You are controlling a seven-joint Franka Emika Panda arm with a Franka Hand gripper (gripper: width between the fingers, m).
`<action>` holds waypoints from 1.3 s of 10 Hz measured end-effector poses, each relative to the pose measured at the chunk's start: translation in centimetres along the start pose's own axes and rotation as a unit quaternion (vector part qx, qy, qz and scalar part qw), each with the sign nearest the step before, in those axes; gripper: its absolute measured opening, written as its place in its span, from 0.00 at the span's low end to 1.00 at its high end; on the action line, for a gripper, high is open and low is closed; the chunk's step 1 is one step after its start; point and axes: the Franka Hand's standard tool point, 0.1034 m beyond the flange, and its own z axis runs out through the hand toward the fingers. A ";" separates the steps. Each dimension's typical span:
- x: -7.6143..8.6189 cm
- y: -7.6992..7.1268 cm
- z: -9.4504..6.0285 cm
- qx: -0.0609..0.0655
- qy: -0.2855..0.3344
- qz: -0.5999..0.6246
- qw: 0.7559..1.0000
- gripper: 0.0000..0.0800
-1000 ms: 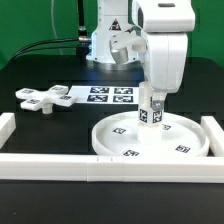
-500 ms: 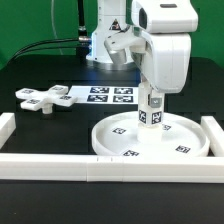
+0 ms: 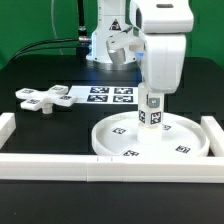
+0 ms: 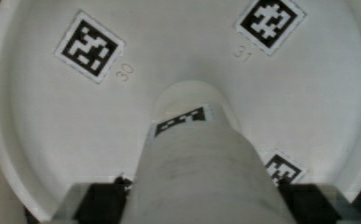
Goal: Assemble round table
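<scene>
The large rimmed round disc (image 3: 152,137) lies on the black table at the exterior view's right. The short cylindrical post (image 3: 151,110) stands upright on the disc's middle, a tag on its side. My gripper (image 3: 152,98) is shut on the post's upper end from above. In the wrist view the post (image 4: 203,150) runs down to the disc (image 4: 52,110), with a dark finger (image 4: 106,200) on either side of it. The cross-shaped four-arm piece (image 3: 42,98) lies on the table at the exterior view's left, apart from the gripper.
The marker board (image 3: 108,96) lies flat between the cross piece and the disc. Long white border rails (image 3: 100,167) run along the front and both sides of the table. The robot base (image 3: 108,40) stands at the back.
The gripper has closed on the post; the post, the disc and the cross piece stay where they were.
</scene>
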 end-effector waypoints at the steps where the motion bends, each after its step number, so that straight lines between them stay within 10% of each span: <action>1: 0.0 0.0 0.0 0.000 0.000 0.070 0.998 0.51; 10: 0.3 -0.2 0.1 0.002 0.005 0.507 0.862 0.51; 13: 0.1 -0.3 0.2 0.015 0.015 0.639 0.769 0.51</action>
